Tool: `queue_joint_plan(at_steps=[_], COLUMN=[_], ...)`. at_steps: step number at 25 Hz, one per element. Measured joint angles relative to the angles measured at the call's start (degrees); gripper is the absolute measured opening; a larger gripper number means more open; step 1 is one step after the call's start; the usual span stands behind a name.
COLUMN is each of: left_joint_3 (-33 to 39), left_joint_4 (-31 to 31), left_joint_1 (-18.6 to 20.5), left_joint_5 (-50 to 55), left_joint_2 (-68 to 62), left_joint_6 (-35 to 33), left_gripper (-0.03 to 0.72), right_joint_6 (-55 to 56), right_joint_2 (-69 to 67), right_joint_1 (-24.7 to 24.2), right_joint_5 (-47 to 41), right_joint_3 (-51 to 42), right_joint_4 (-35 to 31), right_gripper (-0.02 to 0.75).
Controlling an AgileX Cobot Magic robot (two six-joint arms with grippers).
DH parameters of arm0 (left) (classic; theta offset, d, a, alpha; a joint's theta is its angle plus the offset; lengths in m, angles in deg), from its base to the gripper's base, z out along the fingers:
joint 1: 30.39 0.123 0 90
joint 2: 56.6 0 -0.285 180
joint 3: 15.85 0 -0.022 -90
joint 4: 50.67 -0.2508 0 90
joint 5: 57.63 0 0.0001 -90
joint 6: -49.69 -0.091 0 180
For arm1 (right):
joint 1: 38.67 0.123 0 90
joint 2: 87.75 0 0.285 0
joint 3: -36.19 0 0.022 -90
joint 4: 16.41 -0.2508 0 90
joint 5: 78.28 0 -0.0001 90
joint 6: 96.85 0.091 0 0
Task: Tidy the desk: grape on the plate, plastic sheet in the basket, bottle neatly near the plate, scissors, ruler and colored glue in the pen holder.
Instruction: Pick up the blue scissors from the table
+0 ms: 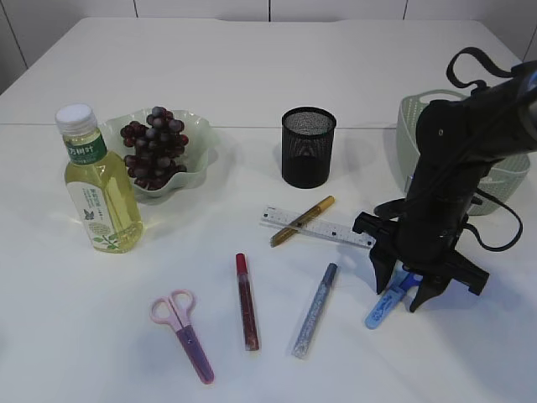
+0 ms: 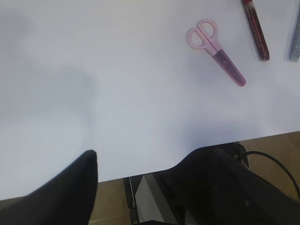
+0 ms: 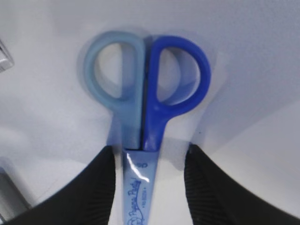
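Nearest on the white bench (image 1: 277,75): small pink-handled scissors with a purple blade sheath (image 1: 185,333), lying flat at near left, handles pointing far-left. Just right of them, a dark red glitter glue tube (image 1: 246,300) and a silver-blue glitter glue tube (image 1: 315,310), apart from each other. At near right, blue-handled scissors in a pale blue printed sheath (image 3: 143,117), flat on the bench, one loop light blue, the other deep blue, blades closed. Right end effector (image 1: 409,291) lowered over them, fingers spread on either side of the sheathed blades, not visibly touching. Left end effector (image 2: 136,178) at the near bench edge, fingers spread, holding nothing.

Farther back, a clear plastic ruler (image 1: 317,226) with a gold glitter glue tube (image 1: 302,220) lying across it. At left, a clear bottle of yellow-green liquid with a white cap (image 1: 96,181), upright, just near-left of a pale green wavy plate (image 1: 198,164) holding dark purple grapes (image 1: 153,147). Centre far, a black mesh pen holder (image 1: 308,146), upright. Far right, a pale green basket (image 1: 411,117), partly hidden by the arm.
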Motion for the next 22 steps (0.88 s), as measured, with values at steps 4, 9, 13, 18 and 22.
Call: queue_joint_plan(at_steps=[4, 9, 13, 18, 22], left_joint_3=[0.0, 0.0, 0.0, 0.0, 0.0], left_joint_4=[0.0, 0.0, 0.0, 0.0, 0.0], left_joint_1=[0.0, 0.0, 0.0, 0.0, 0.0], left_joint_5=[0.0, 0.0, 0.0, 0.0, 0.0], left_joint_2=[0.0, 0.0, 0.0, 0.0, 0.0], left_joint_6=[0.0, 0.0, 0.0, 0.0, 0.0], left_gripper=[0.543, 0.543, 0.543, 0.543, 0.543], right_joint_6=[0.4, 0.9, 1.4, 1.6, 2.4], right_joint_2=[0.0, 0.0, 0.0, 0.0, 0.0], right_joint_1=[0.0, 0.0, 0.0, 0.0, 0.0], right_joint_5=[0.1, 0.1, 0.1, 0.1, 0.1], right_joint_3=[0.0, 0.0, 0.0, 0.0, 0.0], right_joint_4=[0.0, 0.5, 1.0, 1.4, 2.2], right_gripper=[0.386, 0.386, 0.386, 0.386, 0.386])
